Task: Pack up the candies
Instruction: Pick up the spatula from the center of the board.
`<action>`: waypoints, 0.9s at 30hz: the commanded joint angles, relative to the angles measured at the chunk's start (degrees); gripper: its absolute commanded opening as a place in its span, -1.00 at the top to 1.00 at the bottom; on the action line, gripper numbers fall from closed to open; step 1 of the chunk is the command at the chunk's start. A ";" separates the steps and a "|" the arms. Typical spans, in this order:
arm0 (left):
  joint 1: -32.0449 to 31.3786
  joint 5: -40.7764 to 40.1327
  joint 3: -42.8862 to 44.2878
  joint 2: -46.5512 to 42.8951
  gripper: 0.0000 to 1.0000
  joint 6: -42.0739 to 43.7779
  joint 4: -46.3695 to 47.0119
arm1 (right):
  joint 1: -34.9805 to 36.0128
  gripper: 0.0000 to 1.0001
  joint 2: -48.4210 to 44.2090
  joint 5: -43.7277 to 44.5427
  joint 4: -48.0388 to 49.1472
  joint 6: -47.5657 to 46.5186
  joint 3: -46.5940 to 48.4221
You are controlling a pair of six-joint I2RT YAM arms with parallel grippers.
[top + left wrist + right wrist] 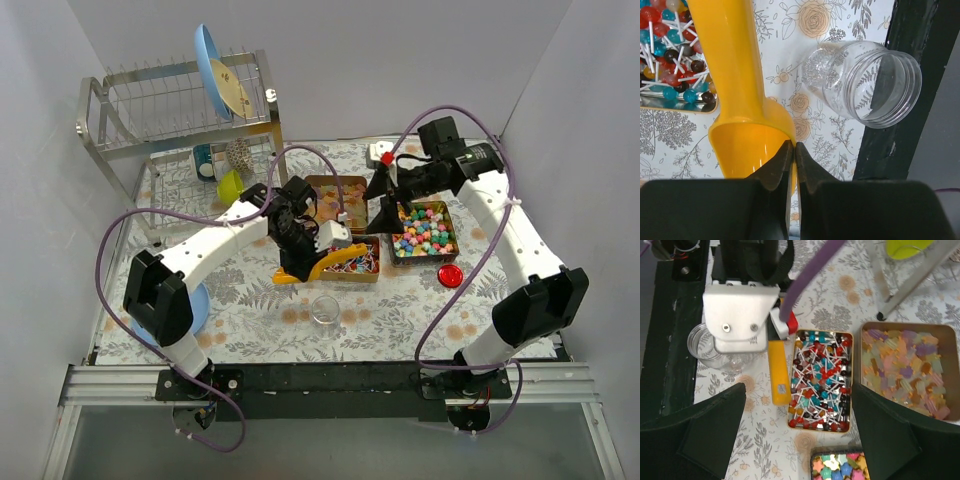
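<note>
Scooping the lollipops [821,380] from their tin [852,390] cleanly, we judge, means dipping the orange scoop [735,75], which our left gripper [794,150] pinches tight just beside that tin, and carrying it level to the empty clear jar [865,82] near the tin. Our right gripper [799,390] hangs spread wide above the tin, holding nothing.

Mid-table now, the rear tin [335,178] is set furthest back, the front tin [377,262] just before it, and the right tin [455,235] off to the right of both. Candies [425,232] are held in all three. The scoop [322,263] is pinched by the left gripper [794,147] and held beside the front tin's left edge. The jar [324,308] is stood nearer the arms, before the front tin and apart from it. The lid [450,275] is laid right of the jar, just before the right tin. The rack [130,135] is placed rear left, a plate [218,70] stood in it.
</note>
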 commanded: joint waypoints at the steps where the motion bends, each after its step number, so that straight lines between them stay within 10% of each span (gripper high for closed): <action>1: -1.62 -2.78 -0.05 -4.93 1.00 -0.89 3.25 | 4.02 -0.87 0.92 1.04 -1.94 -3.47 -1.18; 27: -3.64 1.35 0.21 -9.42 1.00 -5.30 8.00 | 10.00 -0.69 4.27 3.59 1.22 -2.07 -5.40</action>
